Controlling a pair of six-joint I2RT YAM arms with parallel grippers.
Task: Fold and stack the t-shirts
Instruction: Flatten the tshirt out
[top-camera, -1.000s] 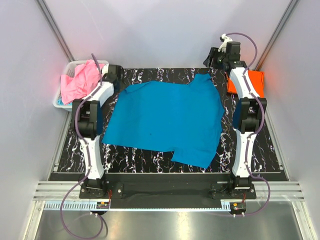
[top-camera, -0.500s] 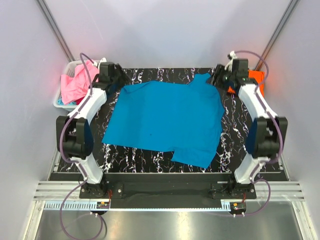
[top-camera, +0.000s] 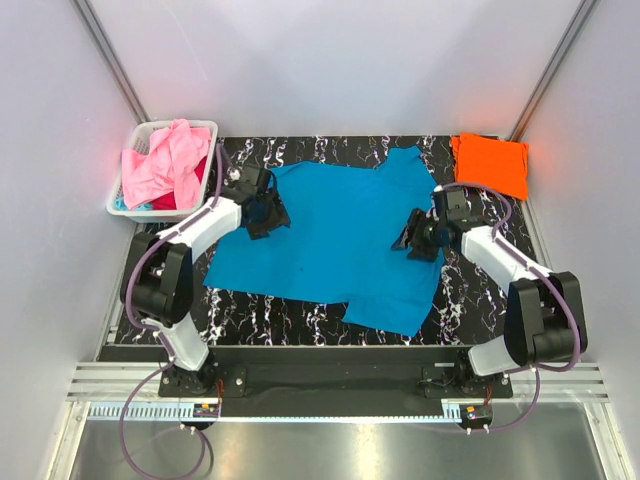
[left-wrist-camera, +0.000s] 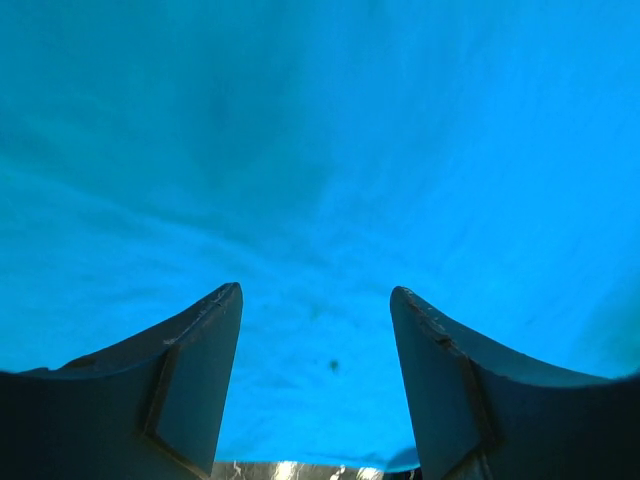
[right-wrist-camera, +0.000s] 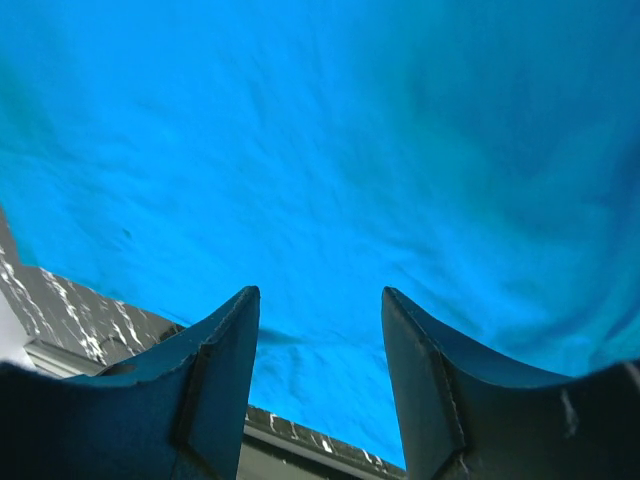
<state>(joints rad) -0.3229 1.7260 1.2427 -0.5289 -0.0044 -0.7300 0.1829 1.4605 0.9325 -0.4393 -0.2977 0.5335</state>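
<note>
Centrally, entry one: teal-blue t-shirt (top-camera: 330, 240), laid open and flat on the black marbled table (top-camera: 300, 315), with one flap jutting at its far right and another at its near right, probably the sleeves. No fold is seen in it yet. It is judged to be spread out so that a first fold can be made.

Entry two: left gripper (top-camera: 268, 215), lowered over the shirt's far left part, just inside the left edge. In the wrist view its fingers (left-wrist-camera: 200, 380) are seen parted, with only cloth beneath them and nothing caught between. The tips do not touch the cloth.

Entry three: right gripper (top-camera: 412, 240), lowered over the shirt's right part, just inside the right edge and roughly opposite the left gripper. Its fingers (right-wrist-camera: 210, 380) are likewise spread, with nothing pinched. The mirrored placement is read as preparation for a two-sided pinch of the cloth.

Entry four: orange t-shirt (top-camera: 490, 165), folded square and set beyond the teal shirt's far right corner, apart from it. It is judged to be the start of the stack, kept out of the working area.

Entry five: pink t-shirt (top-camera: 165, 165), crumpled and heaped in the white lattice basket (top-camera: 207, 126) beyond the teal shirt's far left corner. A dark red garment (top-camera: 203, 170) is glimpsed beside it. Both are judged to be awaiting folding.
</note>
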